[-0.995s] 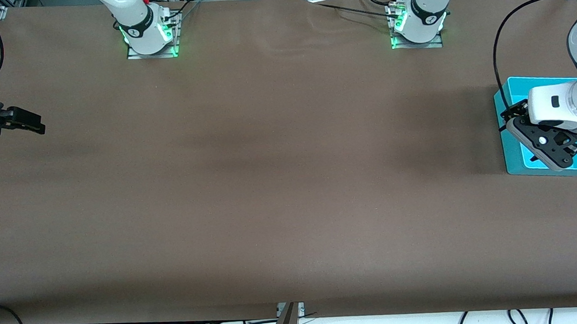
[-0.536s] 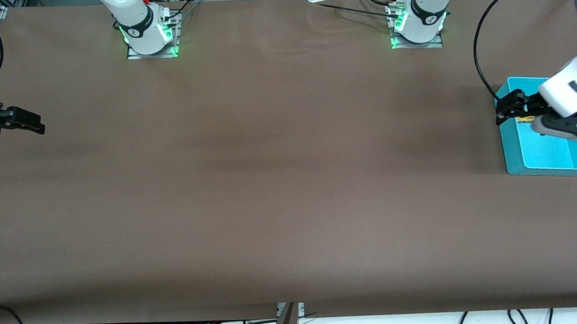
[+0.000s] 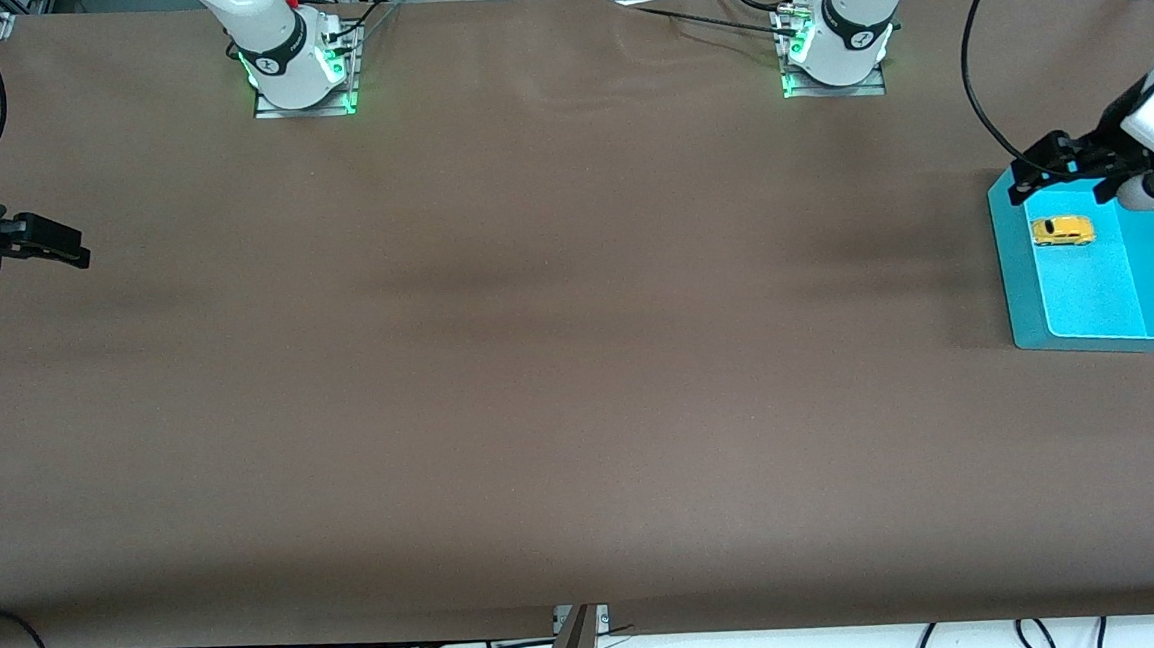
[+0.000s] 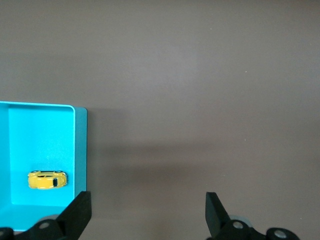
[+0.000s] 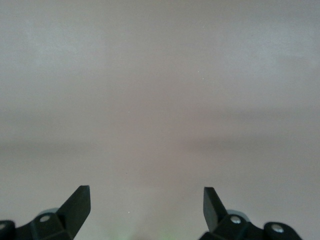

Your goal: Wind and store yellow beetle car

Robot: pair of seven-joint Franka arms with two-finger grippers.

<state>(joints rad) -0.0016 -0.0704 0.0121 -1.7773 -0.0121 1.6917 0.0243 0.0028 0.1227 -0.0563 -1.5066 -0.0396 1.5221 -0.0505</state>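
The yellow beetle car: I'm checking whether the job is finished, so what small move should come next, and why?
Probably just lift the left tool clear and park that arm. The yellow beetle car already lies in the blue tray, nothing gripping it, and the left tool is open over the tray's edge. The right tool waits open at its own table end.

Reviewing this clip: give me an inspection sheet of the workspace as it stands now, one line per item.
Surface: brown table, bare across the middle.
Job's things: yellow beetle car on its wheels inside the turquoise tray, at the left arm's end of the table.
Clutter: nothing seen.
Grippers: left tool open, empty, above the tray's edge farther from the front camera; right tool open, empty, waiting at the right arm's end.
Cables: black cable looping to the left arm; a tangle below the table's near edge.
Surroundings: two arm bases lit green; metal framing at the corners.
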